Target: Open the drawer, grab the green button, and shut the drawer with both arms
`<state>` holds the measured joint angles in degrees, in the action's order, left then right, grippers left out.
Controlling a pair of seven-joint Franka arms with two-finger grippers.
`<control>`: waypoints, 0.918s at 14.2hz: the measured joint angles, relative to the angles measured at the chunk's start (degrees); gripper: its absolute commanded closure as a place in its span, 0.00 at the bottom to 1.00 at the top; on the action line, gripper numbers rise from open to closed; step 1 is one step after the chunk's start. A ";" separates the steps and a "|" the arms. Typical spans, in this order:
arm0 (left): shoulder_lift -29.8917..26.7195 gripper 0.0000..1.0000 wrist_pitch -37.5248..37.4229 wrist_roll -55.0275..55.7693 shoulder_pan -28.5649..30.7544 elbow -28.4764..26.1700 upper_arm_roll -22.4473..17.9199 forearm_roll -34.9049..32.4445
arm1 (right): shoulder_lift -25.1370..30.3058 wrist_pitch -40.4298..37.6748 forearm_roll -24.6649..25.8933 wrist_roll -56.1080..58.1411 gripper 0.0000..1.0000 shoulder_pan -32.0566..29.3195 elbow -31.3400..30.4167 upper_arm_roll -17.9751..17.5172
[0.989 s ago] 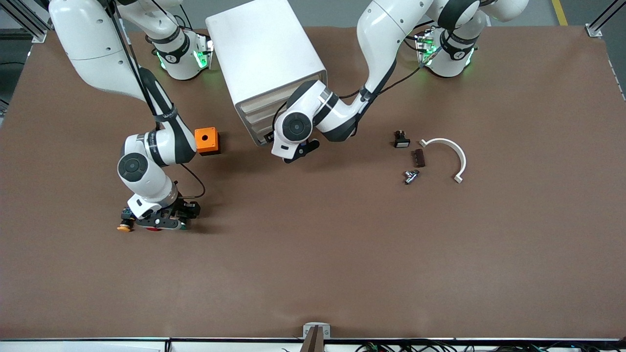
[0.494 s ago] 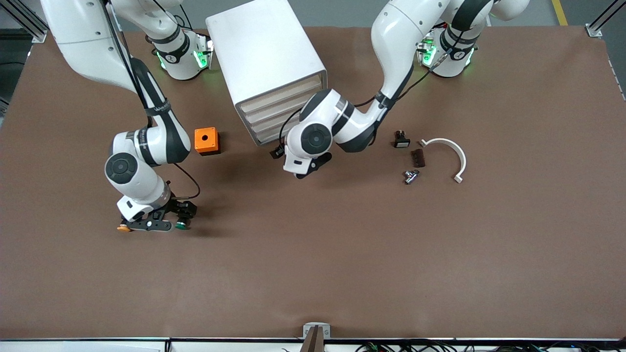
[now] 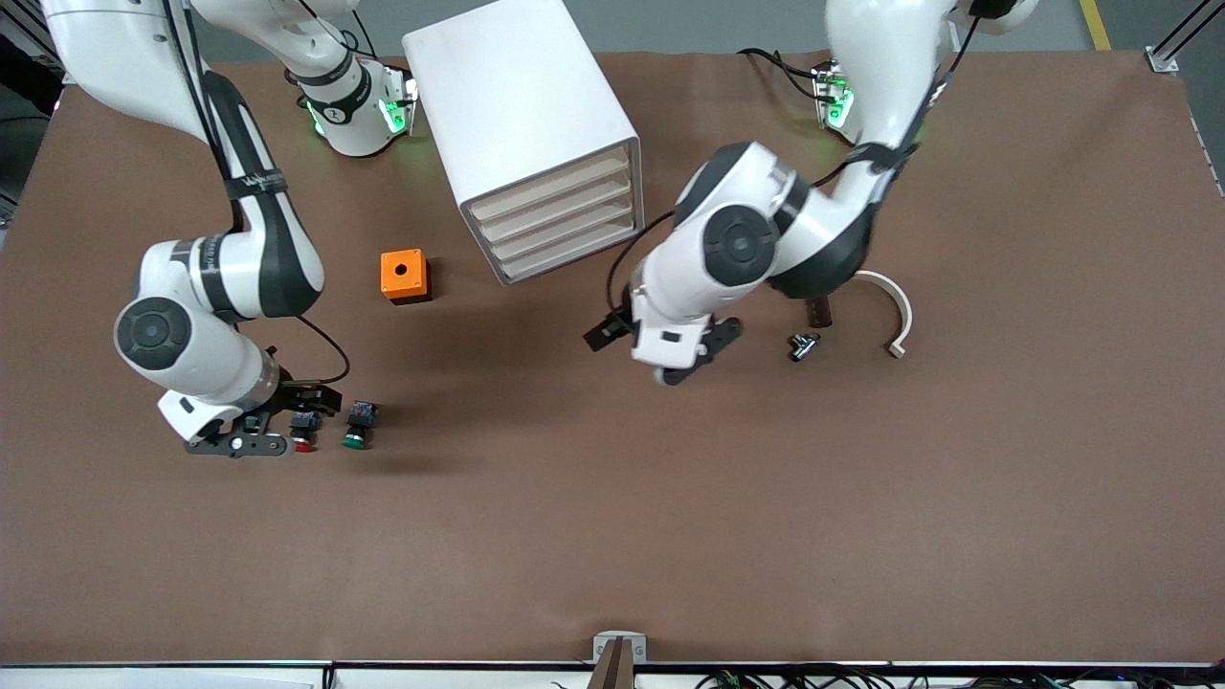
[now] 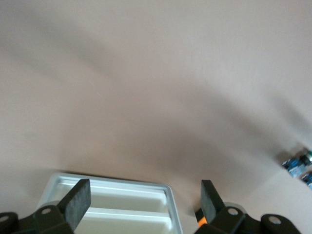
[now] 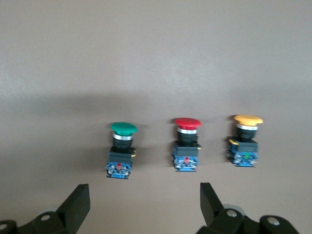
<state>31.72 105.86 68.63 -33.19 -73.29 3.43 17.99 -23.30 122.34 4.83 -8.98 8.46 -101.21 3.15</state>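
Observation:
The white cabinet (image 3: 522,105) stands at the robots' edge of the table with all four cream drawer fronts (image 3: 560,215) shut flush. The green button (image 3: 355,427) lies on the table beside the red-capped one (image 3: 304,432), caps toward the front camera. My right gripper (image 3: 251,431) is open and empty beside them, toward the right arm's end. The right wrist view shows the green button (image 5: 122,146), red one (image 5: 187,144) and yellow one (image 5: 246,139) in a row ahead of the open right gripper (image 5: 144,195). My left gripper (image 3: 689,359) is open and empty over bare table, near the cabinet (image 4: 112,204).
An orange box (image 3: 403,276) sits between the cabinet and the right arm. A white curved piece (image 3: 885,306), a dark block (image 3: 818,311) and a small metal part (image 3: 802,344) lie toward the left arm's end.
My right gripper has drawn away from the buttons toward the right arm's end, uncovering the green and red ones. My left arm has swung away from the cabinet front.

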 measured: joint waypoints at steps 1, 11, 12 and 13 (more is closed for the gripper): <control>-2.23 0.01 -3.12 -2.39 2.35 -0.03 -0.08 -0.79 | 0.29 -2.35 0.00 0.33 0.00 -0.27 1.43 0.00; -12.63 0.01 -27.02 -41.32 24.29 -1.47 -0.15 -10.08 | 4.75 -22.53 -0.10 5.92 0.00 -5.21 13.56 0.05; -13.18 0.01 -27.11 -43.17 25.17 -1.93 -0.15 -11.79 | 6.06 -23.70 -0.49 6.20 0.00 -5.74 13.60 0.04; -13.75 0.01 -27.13 -45.45 26.37 -2.35 -0.13 -13.01 | 7.50 -24.90 -1.28 6.31 0.00 -6.17 13.64 0.03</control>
<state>17.97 78.73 23.18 -6.83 -75.64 3.30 4.98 -15.80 97.43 3.55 -2.67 2.29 -87.57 3.18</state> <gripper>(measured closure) 0.004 0.000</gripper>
